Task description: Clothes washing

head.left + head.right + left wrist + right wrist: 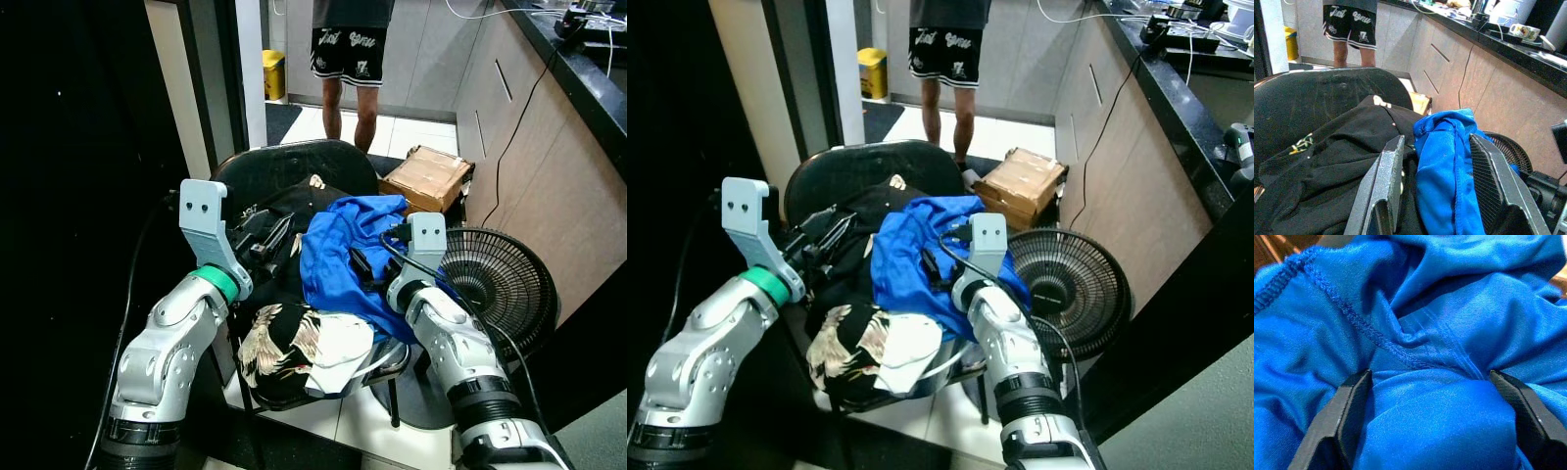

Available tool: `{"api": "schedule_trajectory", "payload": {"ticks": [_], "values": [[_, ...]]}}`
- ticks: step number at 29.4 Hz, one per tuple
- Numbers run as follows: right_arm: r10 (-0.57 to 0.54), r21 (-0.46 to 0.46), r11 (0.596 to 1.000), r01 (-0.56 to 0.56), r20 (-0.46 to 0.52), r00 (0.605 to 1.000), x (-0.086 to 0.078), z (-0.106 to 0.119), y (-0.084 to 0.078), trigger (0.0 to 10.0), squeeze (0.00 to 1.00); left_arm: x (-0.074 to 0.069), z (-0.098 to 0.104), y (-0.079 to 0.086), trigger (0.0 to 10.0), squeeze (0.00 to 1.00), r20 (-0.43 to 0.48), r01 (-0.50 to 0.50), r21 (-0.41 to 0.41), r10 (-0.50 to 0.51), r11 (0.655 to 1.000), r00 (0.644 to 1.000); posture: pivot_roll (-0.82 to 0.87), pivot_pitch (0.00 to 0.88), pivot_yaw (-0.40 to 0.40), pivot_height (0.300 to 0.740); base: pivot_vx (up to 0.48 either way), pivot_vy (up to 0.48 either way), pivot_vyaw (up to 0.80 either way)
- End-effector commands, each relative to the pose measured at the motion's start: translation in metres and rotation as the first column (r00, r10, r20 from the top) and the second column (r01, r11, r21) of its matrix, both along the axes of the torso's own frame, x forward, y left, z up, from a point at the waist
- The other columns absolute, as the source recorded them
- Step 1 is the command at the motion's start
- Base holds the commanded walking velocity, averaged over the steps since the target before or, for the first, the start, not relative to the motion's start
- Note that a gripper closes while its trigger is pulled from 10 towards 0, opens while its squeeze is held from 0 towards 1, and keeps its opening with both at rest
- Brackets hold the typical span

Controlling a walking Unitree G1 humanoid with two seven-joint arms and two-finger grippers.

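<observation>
- Clothes lie heaped on a black chair (294, 162) in front of the robot: a blue garment (338, 250) on top toward the right, a black garment (284, 211) behind and to its left, and a black-and-white patterned garment (294, 343) at the near edge of the seat.
- The right gripper (1430, 431) is pushed into the blue garment; its fingers (1342, 416) stand spread apart with a bulge of blue cloth between them, the cloth touching both.
- The left gripper (1437, 191) hovers over the pile at the seam where black and blue cloth meet; its fingers (1386, 181) are spread wide, with a fold of the blue garment beyond their tips and nothing pinched.
- A black floor fan (495, 279) stands just beside the chair on the robot's right, on the tiled floor (392, 132).
- A cardboard box (426, 176) sits on the floor beyond the chair, near the cabinet fronts under a dark worktop (588, 69).
- A person (348, 59) in black printed shorts stands further back; a yellow bin (273, 73) is near a doorway to that person's left in the head views.
</observation>
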State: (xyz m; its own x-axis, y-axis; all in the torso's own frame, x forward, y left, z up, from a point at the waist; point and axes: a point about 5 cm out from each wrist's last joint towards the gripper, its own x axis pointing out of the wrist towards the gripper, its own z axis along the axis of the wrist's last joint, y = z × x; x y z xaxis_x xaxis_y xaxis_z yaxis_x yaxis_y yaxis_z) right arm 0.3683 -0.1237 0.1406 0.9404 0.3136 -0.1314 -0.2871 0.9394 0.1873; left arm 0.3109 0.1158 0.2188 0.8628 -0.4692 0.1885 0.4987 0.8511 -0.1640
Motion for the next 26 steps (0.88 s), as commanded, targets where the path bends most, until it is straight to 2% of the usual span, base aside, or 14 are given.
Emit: {"api": "schedule_trajectory", "payload": {"ticks": [1, 11, 26], "values": [[0.035, -0.020, 0.999, -0.038, -0.120, 0.992, -0.006, -0.022, 0.005, 0.0, 0.00, -0.002, -0.004, -0.002, 10.0, 0.00, -0.022, 0.019, 0.004, -0.019, 1.000, 1.000, 0.12, 0.033, 0.063, 0.740, 0.000, 0.000, 0.00], [0.055, 0.013, 0.998, -0.054, -0.121, 0.991, -0.008, -0.022, 0.007, 0.0, 0.00, -0.001, -0.004, -0.001, 10.0, 0.00, -0.018, 0.025, 0.013, -0.025, 1.000, 1.000, 0.11, 0.010, 0.070, 0.740, 0.000, 0.000, 0.00], [0.037, 0.082, 0.996, -0.034, -0.042, 0.998, -0.009, -0.007, 0.004, 0.0, 0.00, 0.001, -0.006, -0.001, 10.0, 0.00, -0.021, 0.014, 0.013, -0.014, 1.000, 1.000, 0.11, 0.013, 0.071, 0.740, 0.000, 0.000, 0.00]]}}
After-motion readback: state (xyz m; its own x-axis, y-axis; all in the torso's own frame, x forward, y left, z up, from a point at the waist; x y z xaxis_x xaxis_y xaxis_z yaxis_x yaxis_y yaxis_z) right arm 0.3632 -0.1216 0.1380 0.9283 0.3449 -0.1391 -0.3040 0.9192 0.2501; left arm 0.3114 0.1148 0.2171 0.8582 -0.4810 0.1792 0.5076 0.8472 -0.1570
